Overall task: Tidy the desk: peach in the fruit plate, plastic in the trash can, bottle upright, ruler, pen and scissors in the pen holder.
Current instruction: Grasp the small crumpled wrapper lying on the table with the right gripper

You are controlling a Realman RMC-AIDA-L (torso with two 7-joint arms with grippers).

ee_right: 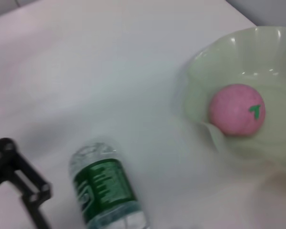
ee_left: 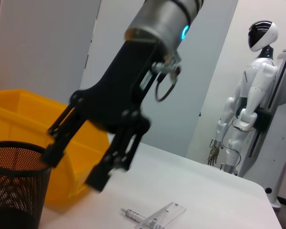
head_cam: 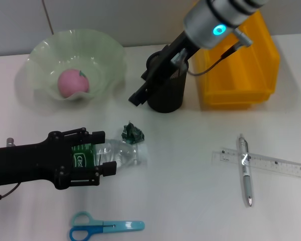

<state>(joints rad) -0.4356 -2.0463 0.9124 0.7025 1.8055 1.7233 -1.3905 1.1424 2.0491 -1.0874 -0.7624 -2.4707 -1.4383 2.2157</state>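
We see the left end effector (head_cam: 108, 152) spread wide above the lying bottle (head_cam: 115, 153). Just beyond its tips sits crumpled plastic (head_cam: 132, 132); the scissors (head_cam: 104, 227) lie near its underside. The right end effector (head_cam: 143, 86) hangs open over the holder (head_cam: 168, 93), bin (head_cam: 241, 65) beside it. The peach (head_cam: 72, 83) rests in the plate (head_cam: 50, 50); pen (head_cam: 245, 168) crosses ruler (head_cam: 276, 164)

The peach (head_cam: 71, 83) is pink, the plate (head_cam: 108, 55) pale green, the bin (head_cam: 251, 65) yellow, the scissors (head_cam: 103, 228) blue.
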